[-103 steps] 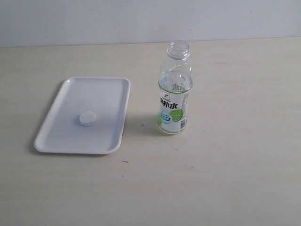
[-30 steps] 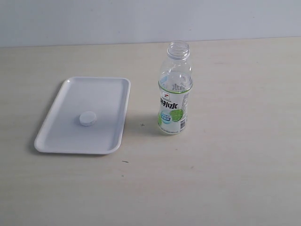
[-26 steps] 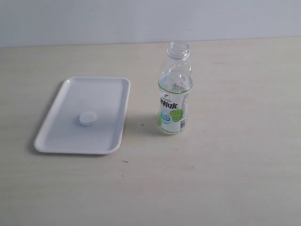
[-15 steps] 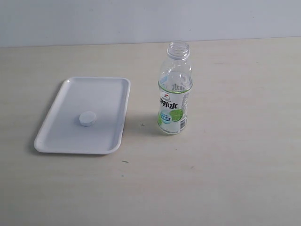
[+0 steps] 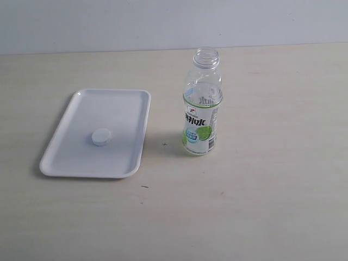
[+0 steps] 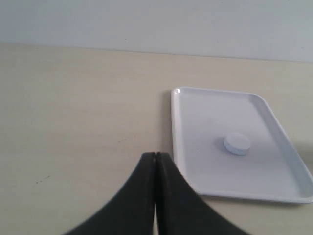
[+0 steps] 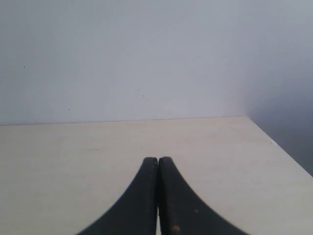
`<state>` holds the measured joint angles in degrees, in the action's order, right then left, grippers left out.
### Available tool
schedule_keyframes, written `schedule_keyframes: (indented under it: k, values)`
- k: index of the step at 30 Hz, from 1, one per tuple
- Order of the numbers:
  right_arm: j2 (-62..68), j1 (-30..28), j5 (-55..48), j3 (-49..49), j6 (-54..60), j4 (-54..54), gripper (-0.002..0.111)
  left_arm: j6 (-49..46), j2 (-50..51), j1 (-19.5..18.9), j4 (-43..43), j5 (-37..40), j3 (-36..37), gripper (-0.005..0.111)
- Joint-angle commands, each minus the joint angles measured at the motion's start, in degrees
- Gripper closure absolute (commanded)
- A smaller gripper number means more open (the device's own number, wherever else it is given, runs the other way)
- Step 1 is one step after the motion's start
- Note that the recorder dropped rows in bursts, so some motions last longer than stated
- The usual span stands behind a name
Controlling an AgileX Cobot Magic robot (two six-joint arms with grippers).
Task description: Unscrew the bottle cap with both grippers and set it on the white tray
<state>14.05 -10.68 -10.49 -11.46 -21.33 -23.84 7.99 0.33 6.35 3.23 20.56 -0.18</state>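
The clear bottle (image 5: 201,109) stands upright on the table with its neck uncovered. The white bottle cap (image 5: 101,137) lies flat near the middle of the white tray (image 5: 65,142), to the bottle's left. Neither arm shows in the exterior view. In the left wrist view my left gripper (image 6: 155,155) is shut with nothing between its fingers, well back from the tray (image 6: 195,147) and the cap (image 6: 237,144). My right gripper (image 7: 158,160) is shut and empty too, facing bare table and wall; the bottle is out of that view.
A pale wooden table (image 5: 261,206) carries everything, and a plain light wall (image 5: 109,22) runs along its far edge. The right wrist view shows the table's corner and side edge (image 7: 274,142).
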Motion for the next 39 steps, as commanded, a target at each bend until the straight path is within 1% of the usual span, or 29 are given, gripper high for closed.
schedule_keyframes:
  k: [1, 6, 8, 10, 14, 17, 25, 30, 32, 36, 39]
  values:
    - [-0.41, -0.41, -0.36, 0.30, 0.70, -0.53, 0.108, -0.13, -0.33, 0.45, -0.43, -0.25, 0.18, 0.107]
    - [-0.63, -0.41, -0.24, 2.05, 0.70, -0.42, 0.108, -0.13, -0.33, 0.45, -0.43, -0.25, 0.18, 0.107]
    - [-1.78, -0.41, -0.35, 3.02, 0.88, 1.27, 0.108, -0.13, -0.33, 0.45, -0.43, -0.25, 0.18, 0.107]
    - [-3.85, -0.41, -0.23, 3.89, 2.81, 3.61, 0.108, -0.13, -0.33, 0.45, -0.43, -0.25, 0.18, 0.107]
    - [-9.93, -0.41, -0.11, 5.92, 10.85, 11.73, 0.108, -0.13, -0.33, 0.45, -0.43, -0.25, 0.18, 0.107]
    - [-14.05, -0.41, -0.50, 6.75, 11.84, 13.15, 0.108, -0.13, -0.33, 0.45, -0.43, -0.25, 0.18, 0.107]
    - [-14.05, -0.41, -2.01, 7.16, 13.26, 15.34, 0.108, -0.13, -0.33, 0.45, -0.43, -0.25, 0.18, 0.107]
    - [-14.05, -0.41, -6.82, 7.16, 22.62, 22.15, 0.108, -0.13, -0.33, 0.45, -0.43, -0.25, 0.18, 0.107]
    - [-14.05, -0.41, -8.46, 7.16, 24.69, 23.52, 0.108, -0.13, -0.33, 0.45, -0.43, -0.25, 0.18, 0.107]
    - [-14.05, -0.41, -10.15, 7.42, 24.69, 25.02, 0.108, -0.13, -0.33, 0.45, -0.43, -0.25, 0.18, 0.107]
    - [-14.05, -0.41, -9.09, 10.95, 24.05, 25.15, 0.108, -0.13, -0.33, 0.45, -0.43, -0.25, 0.18, 0.107]
